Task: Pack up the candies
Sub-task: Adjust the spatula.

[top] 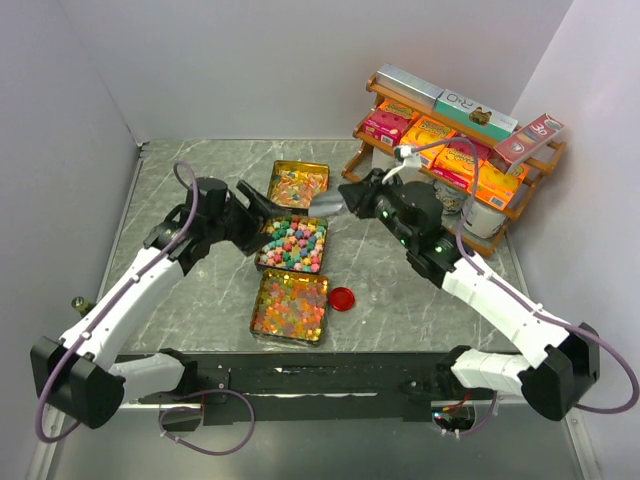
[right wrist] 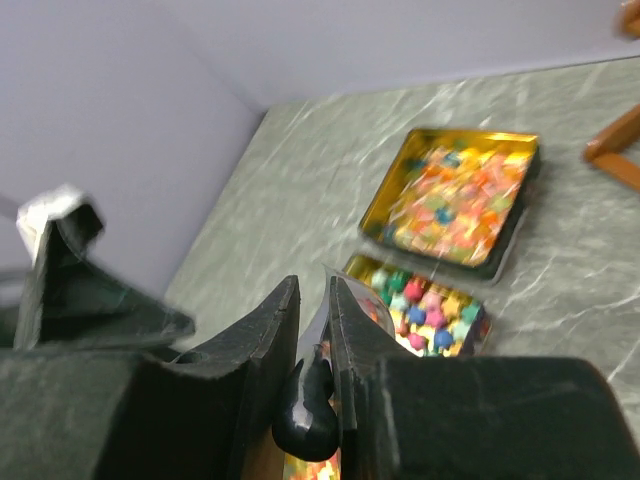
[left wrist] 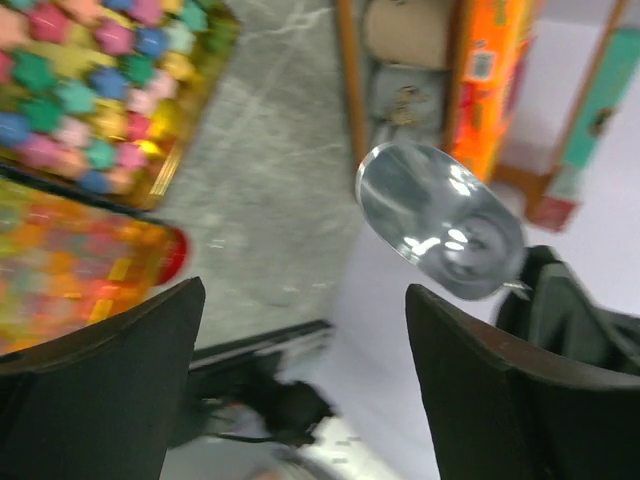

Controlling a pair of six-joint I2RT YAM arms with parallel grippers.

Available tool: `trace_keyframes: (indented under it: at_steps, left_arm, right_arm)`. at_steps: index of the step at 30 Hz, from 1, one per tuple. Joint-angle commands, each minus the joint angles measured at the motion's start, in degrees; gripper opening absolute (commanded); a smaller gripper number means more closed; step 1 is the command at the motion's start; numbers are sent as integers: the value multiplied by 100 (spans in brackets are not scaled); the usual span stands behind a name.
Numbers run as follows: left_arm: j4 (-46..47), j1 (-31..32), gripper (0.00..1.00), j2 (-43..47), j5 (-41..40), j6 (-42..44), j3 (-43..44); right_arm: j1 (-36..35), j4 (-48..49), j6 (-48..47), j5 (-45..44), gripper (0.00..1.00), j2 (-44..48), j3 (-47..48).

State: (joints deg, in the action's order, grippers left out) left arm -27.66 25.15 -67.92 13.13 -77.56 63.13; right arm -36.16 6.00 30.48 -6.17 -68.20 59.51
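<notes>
One grey marbled tabletop [top: 400, 320] carries everything, with a wooden rack [top: 352, 155] of boxes at its far right corner, close behind my right wrist. Three shallow gold tins [top: 300, 163] run up its middle, holding the candies [top: 295, 243]. My right gripper [right wrist: 313, 285] pinches the handle of a silvery metal scoop [top: 330, 206]. Its long axis points left and its bowl is at the tins' right edge, so the sweets lie down-left. My left gripper [left wrist: 305, 292] hangs spread and empty opposite. A small red round lid [top: 342, 298] lies beside the near tin.
</notes>
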Motion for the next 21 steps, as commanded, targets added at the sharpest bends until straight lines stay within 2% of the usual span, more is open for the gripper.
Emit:
trace_keyframes:
  at_steps: [1,5,10,13,17,21]
  left_arm:
    - [-467,-19,84,358,-407,1995,-240]
    - [-863,-19,80,227,-592,2745,-398]
    - [-1189,-19,74,-72,-943,3054,-653]
    - [-1119,-19,73,-99,-926,3062,-811]
    - [-768,-19,75,15,-461,3194,-917]
    - [-784,-19,74,25,-521,3186,-1162]
  right_arm:
    - [22,173,-516,1512,0,421,-569]
    - [22,673,-596,2373,0,536,-1282]
    - [-49,1438,-692,2954,0,300,-1924]
    - [-154,1440,-850,2990,0,168,-1943]
    - [-207,1281,-939,3070,0,106,-1855]
    - [-216,1070,-1114,2885,0,79,-1811]
